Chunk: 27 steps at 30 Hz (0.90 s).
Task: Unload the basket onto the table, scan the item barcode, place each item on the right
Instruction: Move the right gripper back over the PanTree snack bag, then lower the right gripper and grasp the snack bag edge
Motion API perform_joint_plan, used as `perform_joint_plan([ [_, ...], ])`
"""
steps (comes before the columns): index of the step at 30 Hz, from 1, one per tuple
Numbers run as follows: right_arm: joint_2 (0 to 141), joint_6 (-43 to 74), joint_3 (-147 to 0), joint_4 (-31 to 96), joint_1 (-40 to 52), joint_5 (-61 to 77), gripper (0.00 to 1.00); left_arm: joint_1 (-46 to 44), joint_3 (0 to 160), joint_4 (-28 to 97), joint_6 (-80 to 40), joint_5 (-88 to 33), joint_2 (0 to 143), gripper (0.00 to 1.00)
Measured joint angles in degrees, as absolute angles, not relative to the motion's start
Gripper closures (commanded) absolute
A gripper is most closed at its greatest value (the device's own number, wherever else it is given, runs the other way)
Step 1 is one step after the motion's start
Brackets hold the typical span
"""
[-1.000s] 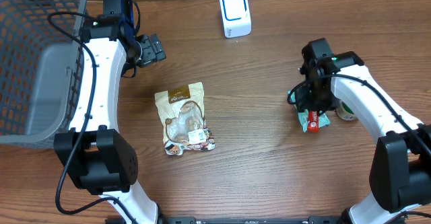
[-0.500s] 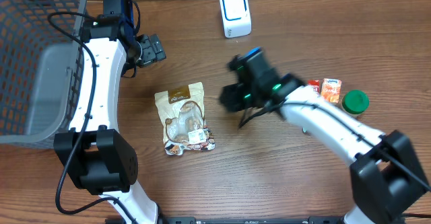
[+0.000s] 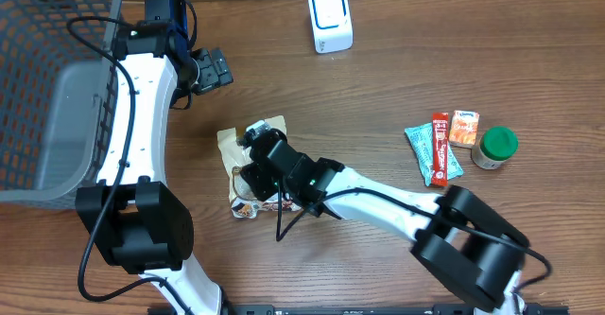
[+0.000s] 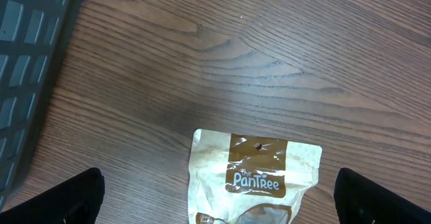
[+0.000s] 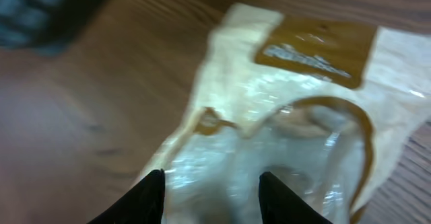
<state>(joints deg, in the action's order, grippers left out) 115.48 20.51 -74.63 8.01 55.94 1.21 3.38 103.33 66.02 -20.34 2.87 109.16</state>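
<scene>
**Right claw now over the snack pouch**

Seeing the right gripper (image 5: 212,200) at mid-table now, versus way out by the little packets on the right a second ago. Hovering right above the snack pouch (image 4: 256,177), fingers apart with the clear plastic showing between them. Looks open, nothing pinched. Pretty blurry on the wrist cam though, so can't say whether it's touching the plastic or not.

Pouch itself: lying flat on the wooden table (image 3: 397,69), brown label end toward the far side, well apart from the white scanner (image 3: 330,19) at the far edge.

Left gripper (image 3: 213,69): same spot as before, beside the grey basket (image 3: 66,116), spread wide, holding nothing.

Over on the right: teal packet (image 3: 419,149) with a red stick (image 3: 439,148) against it, then an orange packet (image 3: 463,127) and a green-lidded jar (image 3: 496,146).
</scene>
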Motion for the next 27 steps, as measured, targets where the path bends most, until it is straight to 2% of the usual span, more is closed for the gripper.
perform_joint_plan([
  [1, 116.33, 20.60, -74.63, 7.84, 55.83, 0.60, 0.54, 3.38, 103.33, 66.02, -20.34, 2.87, 109.16, 0.00],
  [3, 117.95, 20.67, -74.63, 8.45, 55.51, -1.13, 0.62, 3.38, 103.33, 66.02, -20.34, 2.87, 109.16, 0.00],
  [4, 118.48, 20.78, -74.63, 8.80, 55.42, -2.15, 0.63, 3.38, 103.33, 66.02, -20.34, 2.87, 109.16, 0.00],
  [16, 111.87, 28.69, -74.65, 28.86, 55.00, -21.56, 0.61, 3.38, 103.33, 66.02, -20.34, 2.87, 109.16, 0.00],
  [22, 109.12, 34.39, -74.65, 36.23, 54.78, -21.98, 0.61, 3.38, 103.33, 66.04, -20.34, 2.87, 109.16, 0.00],
  [25, 109.12, 35.68, -74.65, 35.83, 54.78, -19.81, 0.71, 3.38, 103.33, 66.02, -20.34, 2.87, 109.16, 0.00],
  [27, 109.12, 36.97, -74.65, 36.91, 54.78, -17.69, 0.72, 3.38, 103.33, 66.02, -20.34, 2.87, 109.16, 0.00],
])
